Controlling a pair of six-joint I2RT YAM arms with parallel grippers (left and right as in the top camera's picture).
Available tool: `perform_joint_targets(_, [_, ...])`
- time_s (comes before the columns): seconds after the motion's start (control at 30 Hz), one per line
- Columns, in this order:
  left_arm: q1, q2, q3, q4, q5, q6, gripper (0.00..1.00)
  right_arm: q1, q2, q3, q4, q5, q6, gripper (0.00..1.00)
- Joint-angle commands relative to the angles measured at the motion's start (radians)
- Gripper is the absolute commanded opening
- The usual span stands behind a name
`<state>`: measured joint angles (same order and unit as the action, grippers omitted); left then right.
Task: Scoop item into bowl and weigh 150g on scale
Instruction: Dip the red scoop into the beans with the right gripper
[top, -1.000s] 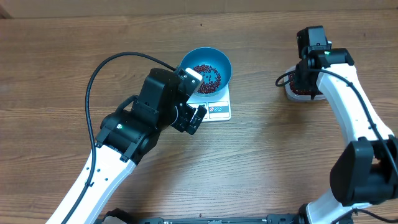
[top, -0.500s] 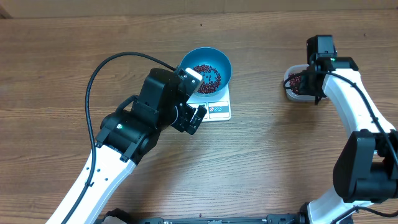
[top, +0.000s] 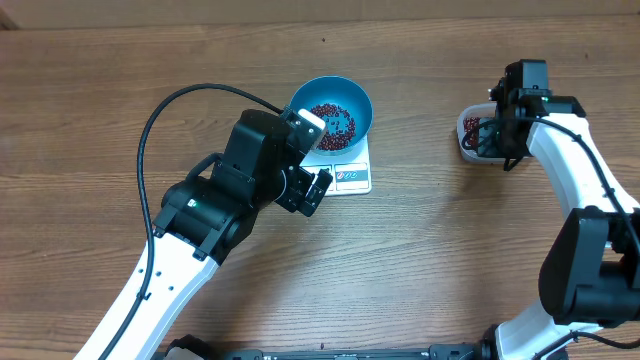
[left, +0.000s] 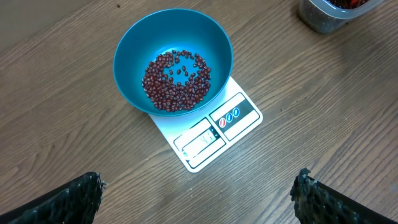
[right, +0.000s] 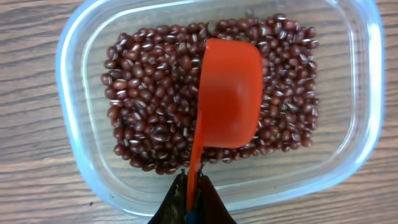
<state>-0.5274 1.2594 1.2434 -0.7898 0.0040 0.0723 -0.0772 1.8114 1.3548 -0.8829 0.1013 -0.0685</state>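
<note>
Now right fingers (right: 169, 206), gripping the scoop (right: 230, 93), have shifted down over beans (right: 149, 93).

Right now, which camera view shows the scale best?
The left wrist view: the scale shows its display and labels clearly, with the bowl on it. Overhead, it is small, mostly hidden under the bowl. The right wrist view misses it.

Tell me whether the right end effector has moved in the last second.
Yes. In the overhead view the right end effector has shifted toward the picture's right edge, uncovering most of the clear container that it hid a second ago.
</note>
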Motion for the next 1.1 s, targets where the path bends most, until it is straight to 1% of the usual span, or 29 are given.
perform_joint_targets(0.0, [0.003, 0.004, -0.005, 0.000, 0.008, -0.016, 1.00, -0.036, 0.000, -0.008, 0.003, -0.132, -0.020, 0.04])
perform_joint_targets(0.23, [0.003, 0.004, -0.005, 0.000, 0.008, -0.016, 0.99, -0.142, 0.000, -0.008, -0.008, -0.377, -0.096, 0.04])
perform_joint_targets(0.37, [0.003, 0.004, -0.005, 0.000, 0.008, -0.016, 0.99, -0.181, 0.000, -0.008, -0.019, -0.462, -0.149, 0.04])
perform_joint_targets(0.57, [0.003, 0.004, -0.005, 0.000, 0.008, -0.016, 1.00, -0.190, 0.006, -0.008, -0.019, -0.498, -0.164, 0.04])
perform_joint_targets(0.93, [0.003, 0.004, -0.005, 0.000, 0.008, -0.016, 1.00, -0.208, 0.093, -0.008, -0.019, -0.560, -0.173, 0.04])
perform_joint_targets(1.07, [0.003, 0.004, -0.005, 0.000, 0.008, -0.016, 1.00, -0.254, 0.130, -0.008, -0.019, -0.650, -0.176, 0.04])
